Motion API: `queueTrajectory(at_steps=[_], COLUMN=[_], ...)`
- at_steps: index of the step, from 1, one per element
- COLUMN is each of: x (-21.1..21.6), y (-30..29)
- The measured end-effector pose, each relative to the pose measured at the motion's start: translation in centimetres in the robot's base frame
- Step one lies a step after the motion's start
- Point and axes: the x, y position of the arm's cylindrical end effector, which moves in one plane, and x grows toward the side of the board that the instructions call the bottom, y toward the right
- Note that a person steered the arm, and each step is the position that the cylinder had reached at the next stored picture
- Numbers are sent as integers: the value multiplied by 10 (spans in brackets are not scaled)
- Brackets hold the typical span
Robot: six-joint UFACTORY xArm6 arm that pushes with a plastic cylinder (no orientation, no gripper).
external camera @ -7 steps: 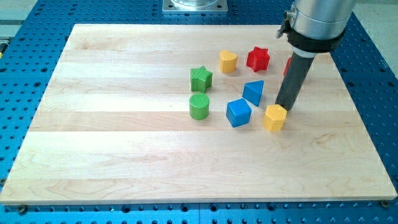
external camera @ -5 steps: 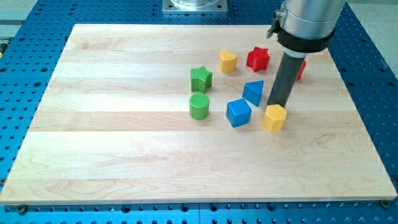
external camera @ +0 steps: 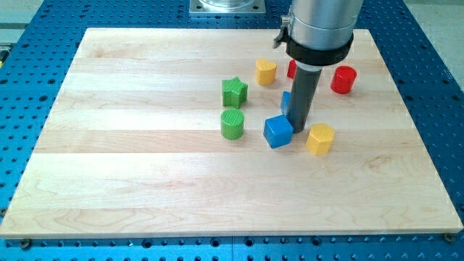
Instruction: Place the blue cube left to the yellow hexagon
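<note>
Blue is the colour to look for, operator: the blue cube (external camera: pixel 278 132) sits on the pale wooden board (external camera: pixel 145 174), and you can take it as your landmark. You see my tip (external camera: pixel 297 130) at the lower end of the dark rod (external camera: pixel 302 98), just beside the cube's upper right edge; whether it touches the cube you cannot tell from this view. The arm carries no pincer at all, only that rod, so there are no jaws to stand apart or together.

To the right of the cube, near it with a gap of bare wood between, you find the yellow hexagon (external camera: pixel 320 138), set slightly toward the view's bottom. The cube therefore lies to the view's left of the hexagon.

Just above the cube, a second blue block (external camera: pixel 286 102) shows only as a sliver behind the rod, so its shape cannot be made out. To the cube's left stands the green cylinder (external camera: pixel 232 124), and above that the green star (external camera: pixel 234 91). Toward the view's top from the cube you see the yellow heart-like block (external camera: pixel 266 71), a red block (external camera: pixel 291 69) mostly hidden by the arm's grey housing (external camera: pixel 319 25), and, to the upper right, the red cylinder (external camera: pixel 344 80).
</note>
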Motion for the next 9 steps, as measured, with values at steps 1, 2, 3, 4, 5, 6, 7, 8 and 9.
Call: queueTrajectory(at_steps=[1, 2, 3, 4, 5, 6, 7, 8, 9], x=[-1, -5, -12, -11, 9, 16, 7, 4, 0], y=[-7, -7, -1, -4, -14, -16, -5, 17, 66])
